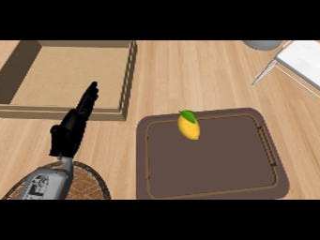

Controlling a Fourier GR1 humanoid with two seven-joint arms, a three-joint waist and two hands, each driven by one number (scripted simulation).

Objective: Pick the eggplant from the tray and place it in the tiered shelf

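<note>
yellow item: leafy fruit, far edge of tray
left robot hand: fingers straight, empty
step: pre-reach
next: right robot hand, unseen, must approach fruit

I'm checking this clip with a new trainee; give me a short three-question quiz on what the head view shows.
1. True or false: the yellow fruit with a green leaf lies on the dark brown tray.
2. Which hand shows in the view, and how are its fingers?
3. What stands at the upper left of the counter: A) a pot, B) an open cardboard box, C) a sink?

Key:
1. True; it lies near the tray's far edge.
2. The left hand, with fingers straight, pointing toward the box; the right hand does not show.
3. B.
</note>
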